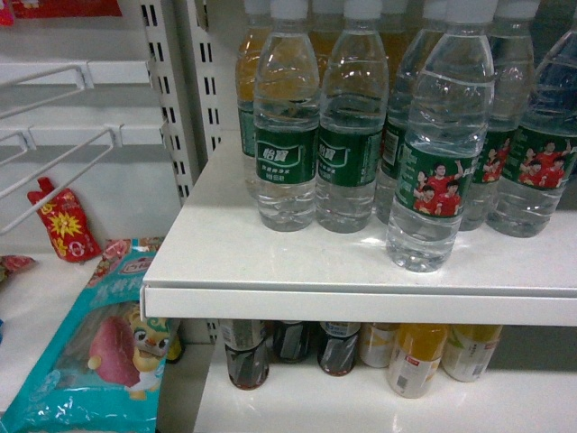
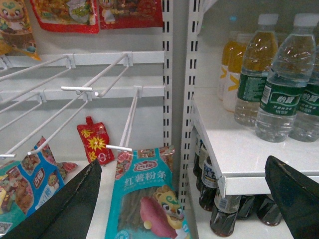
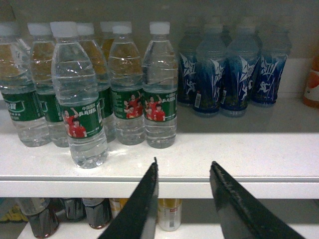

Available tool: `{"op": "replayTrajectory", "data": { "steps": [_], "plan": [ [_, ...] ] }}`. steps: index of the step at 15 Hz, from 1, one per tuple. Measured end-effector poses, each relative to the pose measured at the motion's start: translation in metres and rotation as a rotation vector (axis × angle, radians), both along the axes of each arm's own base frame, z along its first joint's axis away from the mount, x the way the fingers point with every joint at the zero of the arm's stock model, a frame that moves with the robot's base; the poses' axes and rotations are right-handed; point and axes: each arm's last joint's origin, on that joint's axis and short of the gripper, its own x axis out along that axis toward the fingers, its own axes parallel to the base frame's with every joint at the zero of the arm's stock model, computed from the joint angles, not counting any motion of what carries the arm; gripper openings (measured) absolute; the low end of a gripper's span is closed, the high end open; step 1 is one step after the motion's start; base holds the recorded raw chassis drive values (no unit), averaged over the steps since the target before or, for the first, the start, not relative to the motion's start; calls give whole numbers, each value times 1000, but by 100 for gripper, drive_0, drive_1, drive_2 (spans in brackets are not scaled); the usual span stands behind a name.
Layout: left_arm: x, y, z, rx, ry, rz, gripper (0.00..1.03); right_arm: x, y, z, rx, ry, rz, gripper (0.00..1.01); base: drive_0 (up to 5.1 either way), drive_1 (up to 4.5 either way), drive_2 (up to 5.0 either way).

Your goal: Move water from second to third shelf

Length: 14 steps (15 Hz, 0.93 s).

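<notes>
Right gripper [image 3: 183, 172] spread, empty; water bottle [image 3: 79, 99] (front one, off the row) stands upright on shelf [image 3: 239, 159] ahead-left of it. Left gripper [image 2: 184, 199] spread, empty.

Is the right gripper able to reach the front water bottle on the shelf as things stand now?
Probably yes. The right gripper is open and sits before the shelf edge. The front water bottle stands apart from the row, nearest the edge, with bare shelf in front. It is left of the gripper, so the arm must shift sideways.
</notes>
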Motion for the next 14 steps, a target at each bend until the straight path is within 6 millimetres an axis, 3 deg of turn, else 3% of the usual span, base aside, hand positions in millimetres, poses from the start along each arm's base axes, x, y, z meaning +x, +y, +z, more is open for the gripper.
{"op": "replayTrajectory", "data": {
  "steps": [2,5,7,8,14],
  "plan": [
    [0,0,0,0,0,0,98,0,0,0,0,0,0,52,0,0,0],
    [0,0,0,0,0,0,98,0,0,0,0,0,0,69,0,0,0],
    [0,0,0,0,0,0,98,0,0,0,0,0,0,94,0,0,0],
    [0,0,0,0,0,0,98,0,0,0,0,0,0,99,0,0,0],
    [0,0,0,0,0,0,98,0,0,0,0,0,0,98,0,0,0]
  ]
}}
